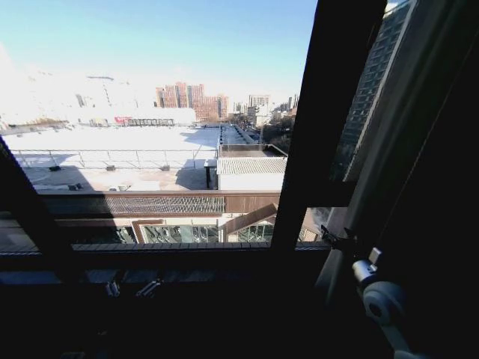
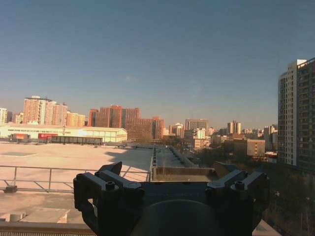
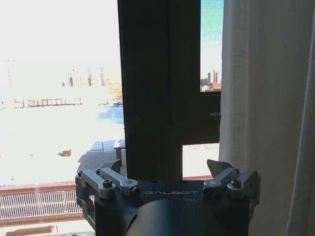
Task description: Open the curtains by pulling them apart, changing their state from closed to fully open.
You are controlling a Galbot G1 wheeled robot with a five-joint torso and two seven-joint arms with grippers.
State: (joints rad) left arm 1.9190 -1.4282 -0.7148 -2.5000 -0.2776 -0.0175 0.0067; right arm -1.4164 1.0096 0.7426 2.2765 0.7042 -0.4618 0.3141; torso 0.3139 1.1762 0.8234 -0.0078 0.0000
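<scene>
Dark metal window frame bars [image 1: 318, 127] crossed the glass, with sunlit rooftops [image 1: 112, 142] and distant brick towers [image 2: 123, 118] beyond under a clear sky. In the right wrist view the right gripper [image 3: 167, 169] stood with fingers spread wide and empty before the frame's upright, and a cream sheer curtain [image 3: 261, 113] hung bunched just beside one finger. The left gripper [image 2: 170, 172], likewise spread wide and empty, faced bare glass.

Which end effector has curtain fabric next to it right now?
The right end effector: a pleated cream curtain hangs just beyond one of its open fingers. The left end effector, also open, faces the skyline.
</scene>
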